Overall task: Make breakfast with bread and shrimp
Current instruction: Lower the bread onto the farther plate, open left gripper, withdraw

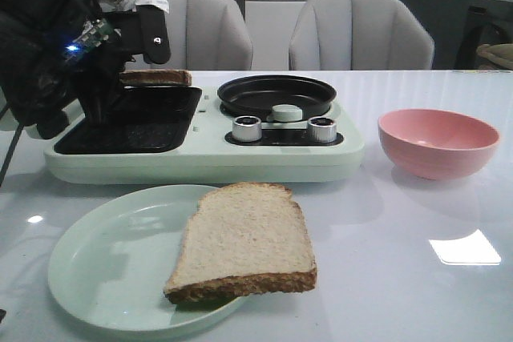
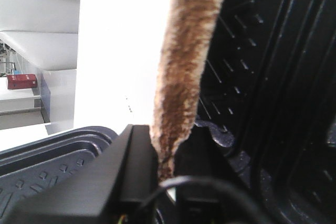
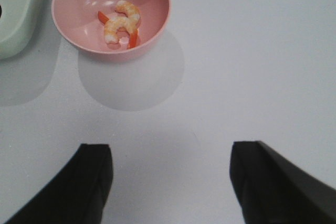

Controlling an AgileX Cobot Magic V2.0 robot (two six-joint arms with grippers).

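Observation:
One bread slice (image 1: 244,242) lies flat, partly on a pale green plate (image 1: 104,262) and overhanging its right rim. My left gripper (image 1: 120,79) is shut on the second bread slice (image 1: 160,78), held level just above the black grill plate (image 1: 128,130). In the left wrist view the brown crust (image 2: 186,61) runs out from between the closed fingers of the left gripper (image 2: 165,140). Curled pink-orange shrimp (image 3: 122,22) lie in a pink bowl (image 3: 110,11). My right gripper (image 3: 170,182) hangs open over bare table, short of the bowl, with nothing between its fingers.
The pale green breakfast machine (image 1: 200,162) carries a black round pan (image 1: 276,95) and two silver knobs (image 1: 247,128). In the front view the pink bowl (image 1: 437,142) stands to the machine's right. Two grey chairs (image 1: 361,34) stand behind the table.

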